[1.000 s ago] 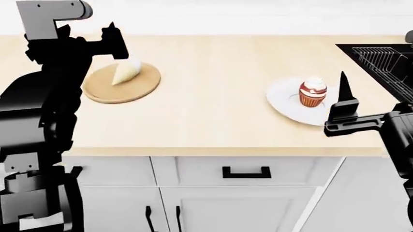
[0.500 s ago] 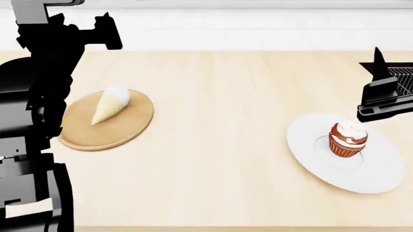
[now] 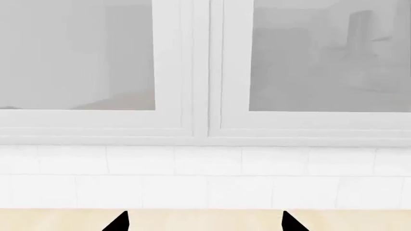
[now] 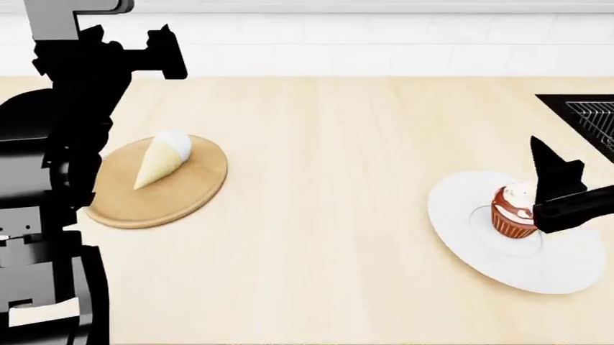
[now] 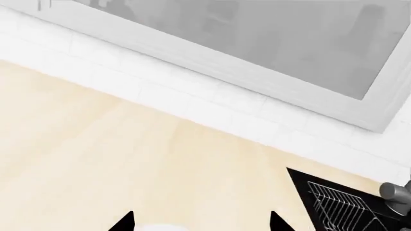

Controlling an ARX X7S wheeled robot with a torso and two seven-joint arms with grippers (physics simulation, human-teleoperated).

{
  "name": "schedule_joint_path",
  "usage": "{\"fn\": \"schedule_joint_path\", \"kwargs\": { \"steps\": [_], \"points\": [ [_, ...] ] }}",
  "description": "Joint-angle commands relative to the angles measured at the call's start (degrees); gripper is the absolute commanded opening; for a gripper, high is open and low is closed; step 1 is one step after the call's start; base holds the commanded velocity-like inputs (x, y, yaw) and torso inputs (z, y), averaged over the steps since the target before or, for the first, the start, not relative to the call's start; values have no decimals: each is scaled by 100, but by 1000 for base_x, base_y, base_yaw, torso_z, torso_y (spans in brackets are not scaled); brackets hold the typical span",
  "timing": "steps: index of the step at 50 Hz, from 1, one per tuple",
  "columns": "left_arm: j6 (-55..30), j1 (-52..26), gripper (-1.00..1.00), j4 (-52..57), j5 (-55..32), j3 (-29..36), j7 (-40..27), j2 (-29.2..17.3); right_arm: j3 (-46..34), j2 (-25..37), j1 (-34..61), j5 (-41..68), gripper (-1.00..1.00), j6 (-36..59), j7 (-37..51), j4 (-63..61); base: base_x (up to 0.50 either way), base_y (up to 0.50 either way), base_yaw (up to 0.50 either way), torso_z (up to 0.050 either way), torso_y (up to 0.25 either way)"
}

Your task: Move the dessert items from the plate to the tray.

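On the white plate (image 4: 537,277) at four o'clock, the right gripper (image 4: 551,188) spreads its jaws beside the cupcake (image 4: 513,211), which it must next straddle.

Head view: looks down steeply from above the counter (image 4: 326,180), close in, plate (image 4: 461,215) at 4 o'clock, disc (image 4: 182,194) at 9 o'clock. Left wrist view: sits low, faces level toward the wall cabinets and tiled wall (image 3: 205,178). Right wrist view: tilts, faces across counter toward wall, sink (image 5: 340,202) at the edge. Shares counter and wall with the others.
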Motion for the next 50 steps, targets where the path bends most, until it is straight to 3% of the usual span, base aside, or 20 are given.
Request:
{"fn": "schedule_joint_path", "kwargs": {
  "steps": [1,17,29,50],
  "points": [
    [54,98,100,-30,-22,-15,32,42,172,634,-399,2579,100,-93,1074,605,0,0,0,0,0],
    [67,75,100,-70,-42,32,18,41,687,243,-905,2204,100,51,661,553,0,0,0,0,0],
    [46,115,100,-14,-71,38,0,17,711,-379,-1332,1112,100,233,-164,420,0,0,0,0,0],
    [34,167,100,1,-107,58,-35,-6,360,-264,-1466,-230,100,-171,-1139,541,0,0,0,0,0]
  ]
}}
